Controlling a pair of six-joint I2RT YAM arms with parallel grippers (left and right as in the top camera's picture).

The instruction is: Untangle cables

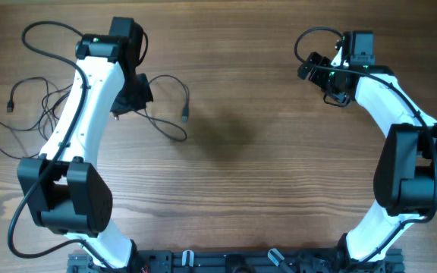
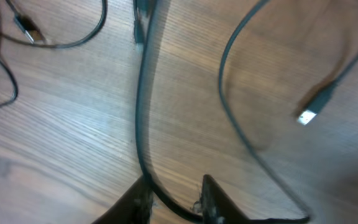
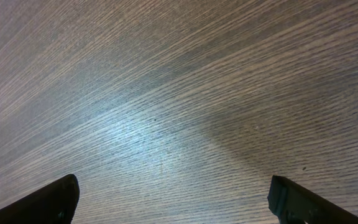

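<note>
- The cables (image 1: pixel 186 112) lie loosely over the 8 to 11 o'clock part of the worktop (image 1: pixel 264 167). All of them are on the side of the left arm (image 1: pixel 89 98).
- In the left wrist view one cord (image 2: pixel 140 112) runs almost straight from 12 to 6 o'clock, then passes below the two fingers (image 2: pixel 213 199). Its long axis therefore lines up with the reach of the left jaws rather than crossing it.
- The left jaws are parted much wider than the cord. The cord lies below the gap, close to the 9 o'clock finger, and curls toward the 3 o'clock one. It does not look pinched.
- A second strand sweeps past at 2 o'clock in that view and ends in a silver-tipped plug (image 2: pixel 306 116), well outside the gap.
- The right arm (image 1: pixel 385 106) is up at 2 o'clock on the worktop, well apart from every cable. The right jaws are spread wide and hold nothing, and only bare wood shows between them.
- Judgement: the left jaws are far nearer, but they must be lowered before closing them can catch the cord lying below them.
</note>
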